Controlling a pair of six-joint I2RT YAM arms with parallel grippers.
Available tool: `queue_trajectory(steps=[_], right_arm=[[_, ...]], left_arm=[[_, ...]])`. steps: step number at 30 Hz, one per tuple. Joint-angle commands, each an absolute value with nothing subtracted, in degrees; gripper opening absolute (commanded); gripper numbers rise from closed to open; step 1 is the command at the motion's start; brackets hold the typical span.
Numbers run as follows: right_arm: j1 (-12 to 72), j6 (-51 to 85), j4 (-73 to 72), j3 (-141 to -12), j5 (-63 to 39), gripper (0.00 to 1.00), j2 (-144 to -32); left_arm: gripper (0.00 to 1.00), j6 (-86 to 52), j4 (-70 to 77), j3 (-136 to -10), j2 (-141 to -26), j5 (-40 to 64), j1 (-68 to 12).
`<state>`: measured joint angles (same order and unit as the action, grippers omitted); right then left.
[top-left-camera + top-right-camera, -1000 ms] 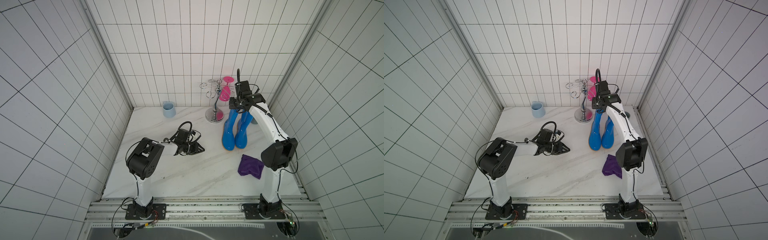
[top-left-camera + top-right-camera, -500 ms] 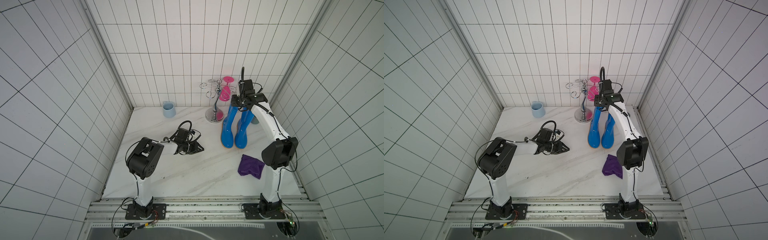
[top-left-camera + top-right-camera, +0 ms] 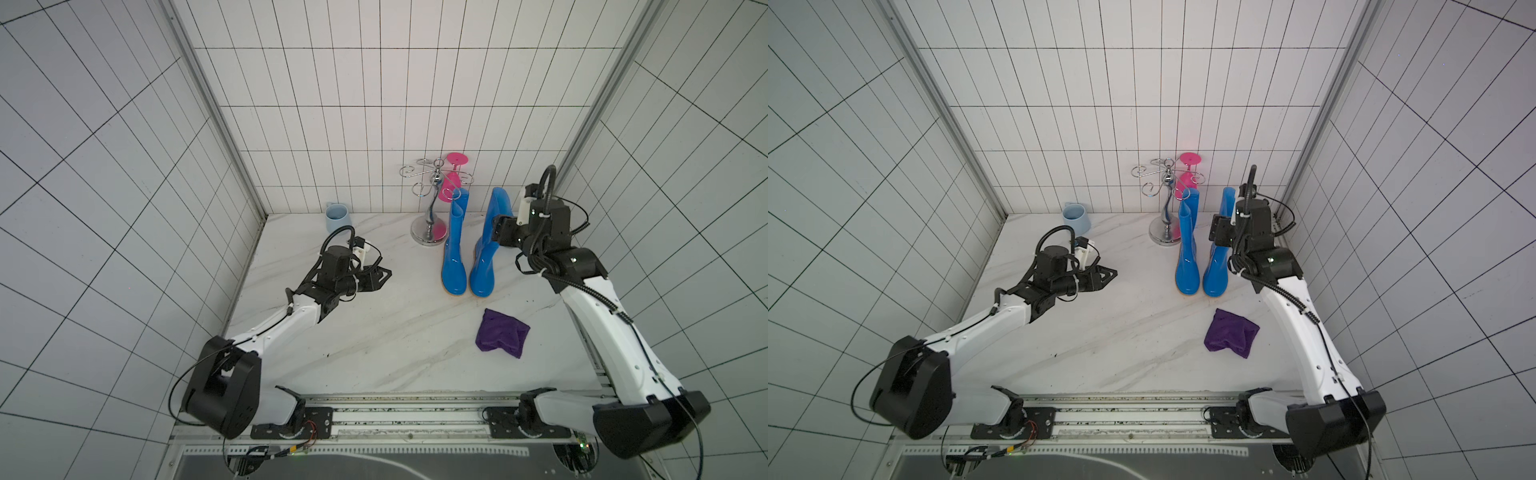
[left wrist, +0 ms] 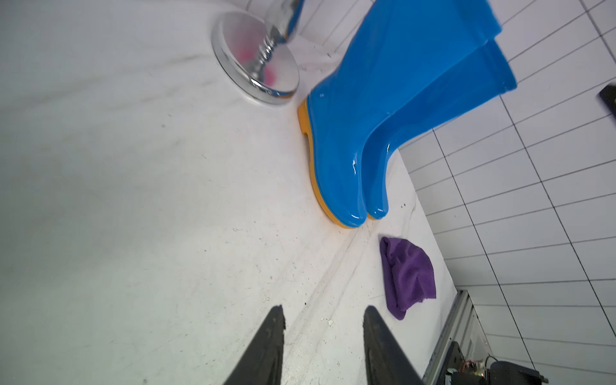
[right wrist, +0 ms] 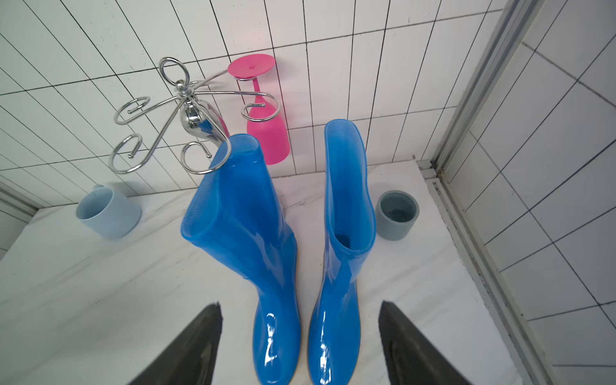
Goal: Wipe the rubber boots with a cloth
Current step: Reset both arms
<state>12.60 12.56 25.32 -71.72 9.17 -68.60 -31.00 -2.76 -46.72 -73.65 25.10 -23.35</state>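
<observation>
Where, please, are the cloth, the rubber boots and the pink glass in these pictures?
cloth (image 3: 502, 337): in a top view, centre of the fabric.
rubber boots (image 3: 453, 266): in a top view, instep of one boot.
pink glass (image 5: 267, 140): right wrist view, its upside-down bowl.

Bright even light, soft shadows, glare on the rubber boots (image 5: 266, 250), wide-angle bending at edges

- The left arm (image 3: 282, 324) is raised. It goes from its base at 7 o'clock out toward the middle.
- The left gripper (image 3: 386, 277) points to 3 o'clock. Its two fingers (image 4: 271, 336) are a little apart, with nothing between them.
- The right arm (image 3: 602, 328) goes up from 5 o'clock and bends at 4 o'clock.
- The right gripper (image 3: 497, 229) is up high and points toward 9 o'clock. Its fingers (image 5: 196, 343) are spread wide and hold nothing.
</observation>
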Motion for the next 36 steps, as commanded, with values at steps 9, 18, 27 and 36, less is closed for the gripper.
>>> queue_trajectory(steps=[9, 18, 27, 36], right_arm=[[4.4, 3.8, -24.1, -28.8, 10.7, 0.99, -67.3], [3.1, -2.6, -62.3, -13.8, 13.3, 1.0, -78.1], [2.3, -1.7, -93.6, -4.4, 14.5, 1.0, -89.5], [2.3, -0.6, -82.5, -9.3, 16.3, 1.0, -88.5]], left_arm=[[0.98, -21.5, -6.4, -40.1, -53.2, -1.9, -23.0], [0.98, -15.9, -5.8, -34.7, -49.1, -24.2, -23.0], [0.98, -6.0, 17.3, -21.6, -47.9, -32.3, -19.1], [0.98, -5.6, 35.9, -19.6, -68.6, -26.9, -8.5]])
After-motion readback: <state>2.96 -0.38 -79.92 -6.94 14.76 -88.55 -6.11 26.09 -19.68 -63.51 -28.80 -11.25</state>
